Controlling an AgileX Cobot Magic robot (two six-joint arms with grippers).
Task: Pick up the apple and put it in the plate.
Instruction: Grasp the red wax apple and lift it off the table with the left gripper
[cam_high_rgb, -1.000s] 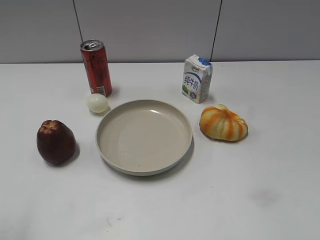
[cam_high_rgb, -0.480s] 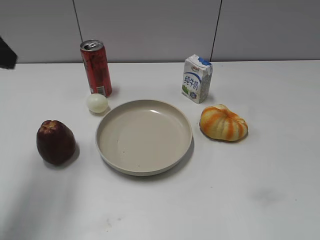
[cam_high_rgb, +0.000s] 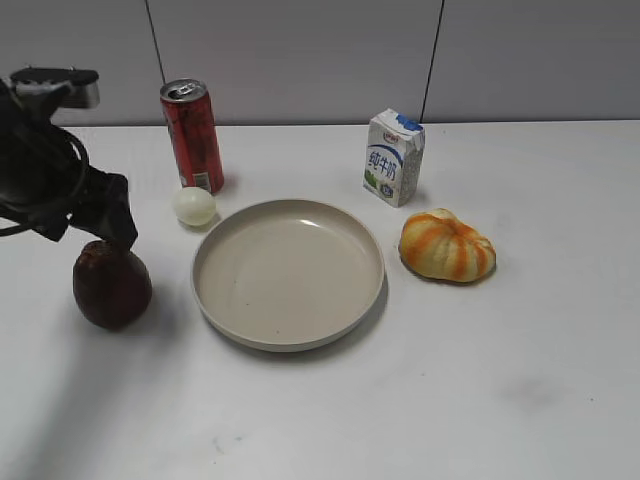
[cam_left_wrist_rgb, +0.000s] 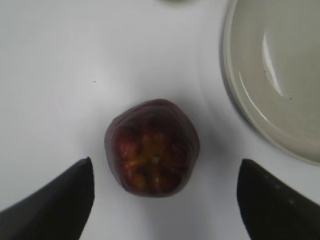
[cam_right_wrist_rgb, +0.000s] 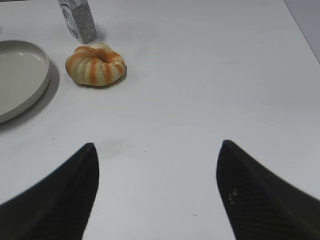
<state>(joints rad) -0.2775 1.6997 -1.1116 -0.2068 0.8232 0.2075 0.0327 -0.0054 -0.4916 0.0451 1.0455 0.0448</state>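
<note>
The dark maroon apple (cam_high_rgb: 111, 288) stands on the white table left of the beige plate (cam_high_rgb: 288, 330). In the left wrist view the apple (cam_left_wrist_rgb: 152, 147) shows from above, dimpled top up, with the plate rim (cam_left_wrist_rgb: 235, 95) at the upper right. My left gripper (cam_left_wrist_rgb: 165, 172) is open just above the apple, its two dark fingers wide to either side, not touching it. In the exterior view the left arm (cam_high_rgb: 60, 190) hangs over the apple and hides its top. My right gripper (cam_right_wrist_rgb: 157, 150) is open and empty over bare table; it is out of the exterior view.
A red can (cam_high_rgb: 193, 135) and a small white egg (cam_high_rgb: 194, 206) stand behind the plate's left side. A milk carton (cam_high_rgb: 394, 157) and an orange-and-yellow striped lump (cam_high_rgb: 446, 246) lie to the plate's right; the right wrist view also shows that lump (cam_right_wrist_rgb: 95, 64).
The left arm has come into the exterior view from the upper left and now sits over the apple. The apple, plate and other things have not moved.
</note>
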